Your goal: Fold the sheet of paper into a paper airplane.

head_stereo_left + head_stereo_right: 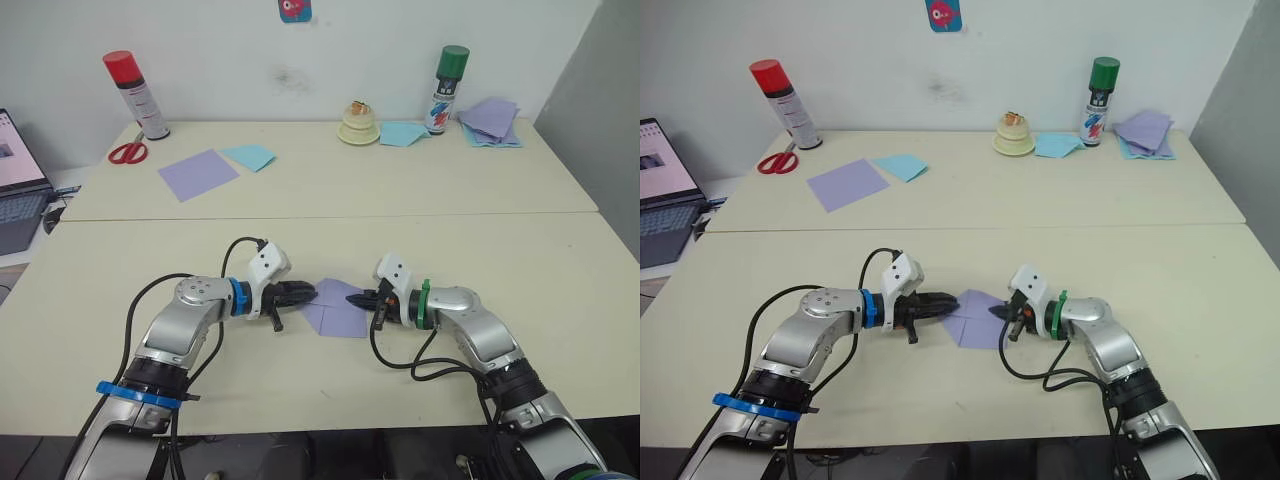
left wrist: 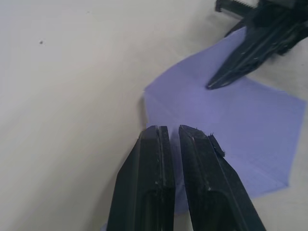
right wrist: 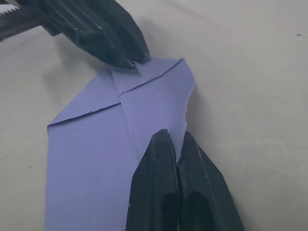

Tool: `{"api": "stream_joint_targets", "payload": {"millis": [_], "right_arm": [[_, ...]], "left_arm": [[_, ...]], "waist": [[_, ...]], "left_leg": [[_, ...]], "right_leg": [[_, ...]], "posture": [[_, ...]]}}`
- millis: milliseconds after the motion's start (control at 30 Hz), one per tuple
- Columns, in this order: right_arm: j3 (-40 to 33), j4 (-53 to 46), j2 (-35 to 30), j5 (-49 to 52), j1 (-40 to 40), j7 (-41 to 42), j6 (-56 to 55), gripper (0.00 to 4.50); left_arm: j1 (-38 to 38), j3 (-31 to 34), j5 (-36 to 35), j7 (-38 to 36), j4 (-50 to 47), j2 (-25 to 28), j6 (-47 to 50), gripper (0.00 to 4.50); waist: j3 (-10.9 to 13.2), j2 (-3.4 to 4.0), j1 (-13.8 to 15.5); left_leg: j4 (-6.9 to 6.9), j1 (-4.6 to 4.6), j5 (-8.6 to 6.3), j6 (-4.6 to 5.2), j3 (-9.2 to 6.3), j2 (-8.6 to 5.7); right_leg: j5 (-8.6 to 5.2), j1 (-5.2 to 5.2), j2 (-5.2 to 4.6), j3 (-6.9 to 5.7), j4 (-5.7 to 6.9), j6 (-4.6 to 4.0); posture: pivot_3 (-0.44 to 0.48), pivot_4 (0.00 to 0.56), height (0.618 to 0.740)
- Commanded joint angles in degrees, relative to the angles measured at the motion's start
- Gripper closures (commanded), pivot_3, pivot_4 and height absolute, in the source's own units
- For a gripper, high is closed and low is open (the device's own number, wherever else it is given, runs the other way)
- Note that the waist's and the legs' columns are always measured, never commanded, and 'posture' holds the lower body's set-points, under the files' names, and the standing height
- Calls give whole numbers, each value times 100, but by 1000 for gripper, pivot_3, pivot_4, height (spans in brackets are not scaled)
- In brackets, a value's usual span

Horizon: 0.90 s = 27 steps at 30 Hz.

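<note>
The sheet of paper (image 1: 337, 310) is lavender and partly folded, with two corner flaps turned in to a point. It lies flat on the near table between my two grippers. My left gripper (image 1: 310, 293) reaches in from the left, shut, with its tips resting on the paper's left edge (image 2: 159, 110). From the right comes my right gripper (image 1: 352, 298), also shut, with its tips pinching the paper's edge (image 3: 154, 101). The two sets of fingertips are a short gap apart over the paper. Part of the paper lies hidden under the fingers.
On the far table stand a red-capped spray can (image 1: 135, 95), red scissors (image 1: 128, 152), a smooth lavender sheet (image 1: 198, 174), a light blue sheet (image 1: 248, 156), a cream tape holder (image 1: 358, 125), a green-capped can (image 1: 447, 90) and a stack of purple sheets (image 1: 490, 120). A laptop (image 1: 18, 180) sits at the left.
</note>
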Motion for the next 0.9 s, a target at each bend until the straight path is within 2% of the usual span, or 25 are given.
{"api": "stream_joint_targets", "payload": {"millis": [33, 133, 333, 467, 633, 733, 867, 900], "right_arm": [[13, -226, -11, 92, 21, 57, 45, 4481], [-74, -225, 31, 145, 13, 4, 49, 3941], [-174, -112, -231, -259, -94, -272, -705, 1834], [-120, 39, -461, -556, -199, -333, -1594, 1834], [-202, 173, -185, -487, -411, -475, -2136, 1834], [-336, -107, 203, 103, -356, -250, -2019, 2741], [174, -103, 187, -236, -186, -67, -1765, 4245], [269, -56, 177, -316, -179, -67, -1694, 4484]], "left_arm": [[64, -63, 88, -125, -50, 108, -80, 3824], [154, -89, 104, -198, -53, 157, -38, 3824], [317, -127, 78, -213, -114, 128, 87, 3824], [392, -130, 71, -203, -175, 131, 121, 3824], [413, -111, 72, -195, -205, 122, 152, 3824], [413, -110, 74, -191, -206, 116, 155, 3824], [406, -99, 73, -178, -184, 102, 171, 3824], [395, -99, 72, -173, -167, 96, 175, 3824]], "waist": [[0, 0, 2], [0, 0, 2], [0, 0, 5], [0, 0, 5], [0, 0, -6], [0, 0, -4], [-1, 0, 8], [-1, 0, 9]], "left_leg": [[0, 0, 0, 0, -1, 0], [-1, 0, 0, 0, 0, 0], [0, 0, 0, 0, -1, 0], [0, 0, 0, 0, 3, -2], [-1, 5, 0, 0, 4, 3], [-1, 5, 0, 0, 2, 3], [-1, 4, 0, 0, 0, 1], [0, 5, 0, 0, -1, 0]], "right_leg": [[0, 0, 0, -1, 0, 0], [0, 0, 0, 1, -1, 0], [0, 0, 0, 0, 0, 0], [0, 2, -3, 0, -3, 0], [0, 2, 1, 1, 1, 0], [0, 5, 1, 1, 0, 0], [0, 6, -1, 0, -3, 0], [0, 7, -1, 0, -3, 0]], "posture": [[0, 150, 740], [0, 150, 740], [0, 150, 740], [0, 150, 740], [0, 150, 740], [0, 150, 740], [0, 150, 740], [0, 150, 740]]}}
